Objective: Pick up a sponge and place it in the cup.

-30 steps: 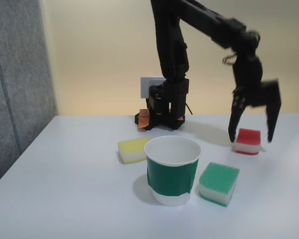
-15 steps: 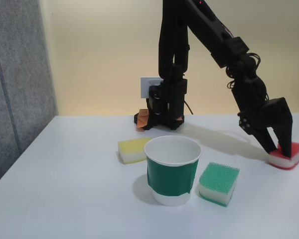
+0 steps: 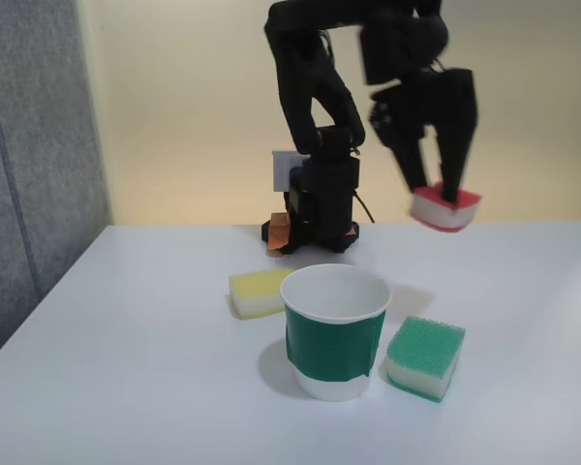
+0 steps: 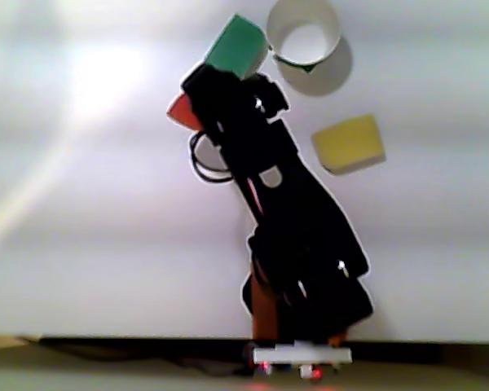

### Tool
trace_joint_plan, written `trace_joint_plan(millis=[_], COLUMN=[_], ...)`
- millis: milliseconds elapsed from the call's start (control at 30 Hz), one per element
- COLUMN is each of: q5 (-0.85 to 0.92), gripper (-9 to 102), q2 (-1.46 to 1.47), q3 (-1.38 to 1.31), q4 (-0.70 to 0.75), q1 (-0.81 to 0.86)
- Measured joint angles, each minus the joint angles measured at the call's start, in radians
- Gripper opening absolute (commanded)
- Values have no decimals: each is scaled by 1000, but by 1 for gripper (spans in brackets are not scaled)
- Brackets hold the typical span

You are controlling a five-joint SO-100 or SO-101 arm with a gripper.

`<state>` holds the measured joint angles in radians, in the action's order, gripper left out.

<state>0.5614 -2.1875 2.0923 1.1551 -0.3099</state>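
Red-topped sponge (image 3: pixel 445 208) held aloft over a white surface (image 3: pixel 145 387).

Nearest the fixed camera stand the green-topped sponge (image 3: pixel 425 356) and, just beside it, the green-banded paper cup (image 3: pixel 335 331) (mouth up); the pale yellow sponge (image 3: pixel 259 293) lies behind the cup. Farther back, the black arm's fingers (image 3: pixel 452 145) are clamped on the red-topped sponge, which hangs tilted in the air, above and right of the cup. From the other view the red sponge (image 4: pixel 182 111) peeks out beside the arm.
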Motion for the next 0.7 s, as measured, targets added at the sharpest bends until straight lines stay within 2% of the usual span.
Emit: trace_joint_plan(millis=[133, 300, 433, 600, 700], q5=[362, 555, 551, 442, 407], gripper=[0, 0, 0, 2, 10], q2=[124, 270, 348, 382, 383], q3=[-156, -259, -281, -281, -281], q4=[-66, -133, -153, -153, -153], q1=[281, 477, 512, 466, 405])
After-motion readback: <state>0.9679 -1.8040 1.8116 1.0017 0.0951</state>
